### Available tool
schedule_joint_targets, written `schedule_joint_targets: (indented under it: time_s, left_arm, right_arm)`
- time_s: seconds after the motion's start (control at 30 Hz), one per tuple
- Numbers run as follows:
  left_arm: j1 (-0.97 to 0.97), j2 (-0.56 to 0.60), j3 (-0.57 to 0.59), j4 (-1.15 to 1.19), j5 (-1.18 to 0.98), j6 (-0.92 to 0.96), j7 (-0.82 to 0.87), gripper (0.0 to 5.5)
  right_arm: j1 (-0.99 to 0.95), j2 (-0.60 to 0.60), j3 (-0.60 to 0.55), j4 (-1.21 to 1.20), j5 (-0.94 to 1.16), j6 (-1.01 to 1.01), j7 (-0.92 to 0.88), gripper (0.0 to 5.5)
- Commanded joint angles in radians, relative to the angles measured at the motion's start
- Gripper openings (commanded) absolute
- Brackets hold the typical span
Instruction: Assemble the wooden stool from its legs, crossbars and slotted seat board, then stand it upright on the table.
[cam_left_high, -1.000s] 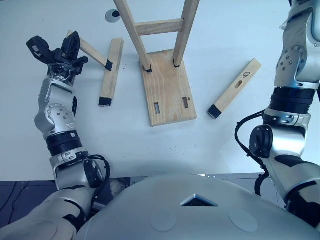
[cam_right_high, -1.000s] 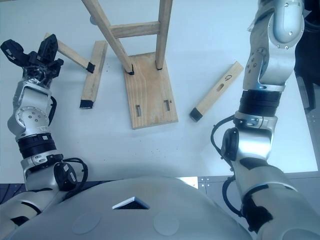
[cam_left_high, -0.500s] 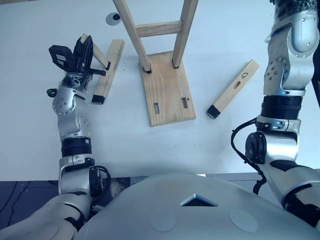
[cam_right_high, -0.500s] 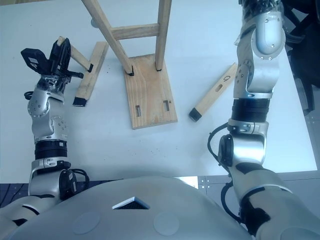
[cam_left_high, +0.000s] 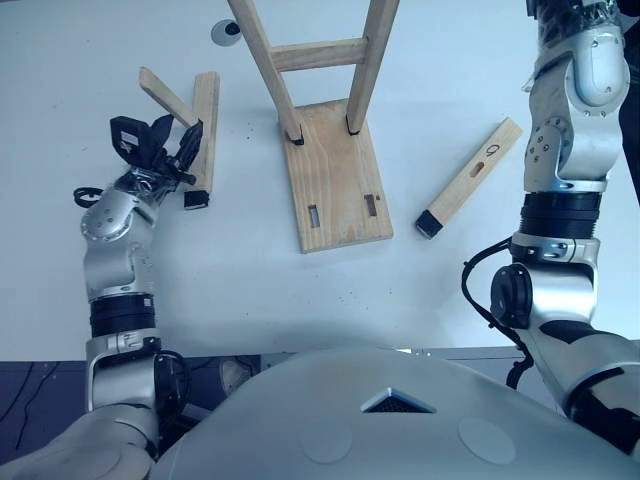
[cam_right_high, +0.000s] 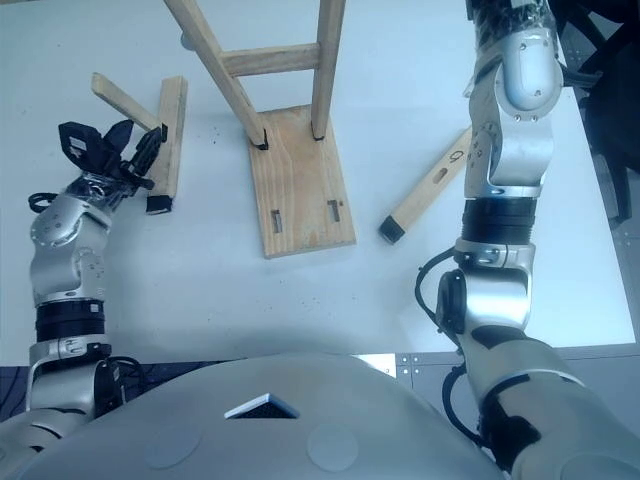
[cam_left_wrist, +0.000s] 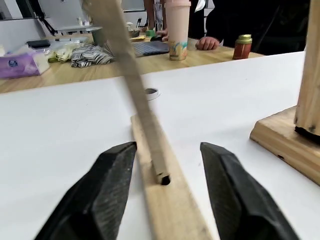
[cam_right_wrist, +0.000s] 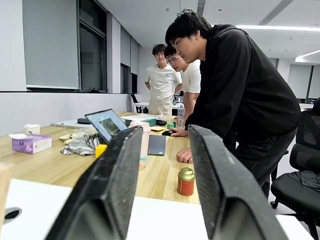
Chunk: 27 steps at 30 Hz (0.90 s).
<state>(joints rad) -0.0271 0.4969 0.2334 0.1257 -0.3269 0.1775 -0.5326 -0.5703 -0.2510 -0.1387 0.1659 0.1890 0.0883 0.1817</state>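
Left gripper (cam_left_wrist: 167, 150) has its black fingers spread either side of a flat pale wooden leg (cam_left_high: 204, 120), which lies left of the rectangular slotted wooden seat board (cam_left_high: 335, 190). A thin wooden crossbar (cam_left_high: 165, 95) slants out of that leg. An upright pair of wooden legs (cam_left_high: 268, 70) stands in the board's far slots. A loose black-capped leg (cam_left_high: 470, 177) lies right of the board on the white worktop (cam_left_high: 450, 300). Right gripper (cam_right_wrist: 165, 132) is raised to the board's right, fingers apart and empty.
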Motion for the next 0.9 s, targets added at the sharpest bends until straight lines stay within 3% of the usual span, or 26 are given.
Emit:
schedule_joint_targets:
  time_s: [0.03,0.1,0.2,0.3,0.37,0.53,0.8,0.9]
  left_arm:
    - [-0.001,0.174,0.071,-0.103,-0.013,0.181,-0.036,2.65]
    - [-0.016,0.260,0.093,-0.128,-0.020,0.317,-0.048,2.65]
    - [-0.021,0.285,0.106,-0.234,-0.109,0.538,-0.056,2.93]
    - [-0.028,0.182,0.059,-0.388,-0.180,0.748,0.052,3.38]
    - [-0.014,0.105,0.017,-0.431,-0.168,0.817,0.141,3.38]
    - [0.048,0.066,-0.042,-0.459,-0.089,0.843,0.234,3.38]
    - [0.050,0.069,-0.078,-0.331,-0.035,0.770,0.191,3.38]
    - [0.036,0.063,-0.092,-0.230,-0.010,0.732,0.180,2.91]
  right_arm:
    - [0.063,-0.034,-0.004,-0.057,-0.019,0.108,-0.010,2.28]
    - [0.120,-0.053,-0.013,-0.099,-0.030,0.176,-0.020,2.59]
    - [0.154,-0.063,-0.044,-0.092,-0.040,0.218,-0.054,2.64]
    - [0.131,-0.063,-0.056,-0.046,-0.051,0.202,-0.064,2.64]
    - [0.111,-0.064,-0.056,-0.006,-0.057,0.176,-0.058,2.64]
    - [0.055,-0.054,-0.046,0.008,-0.055,0.186,-0.053,2.64]
    - [0.052,-0.041,-0.021,0.014,-0.093,0.155,-0.058,2.64]
    - [0.052,-0.038,-0.029,0.025,-0.096,0.140,-0.072,2.64]
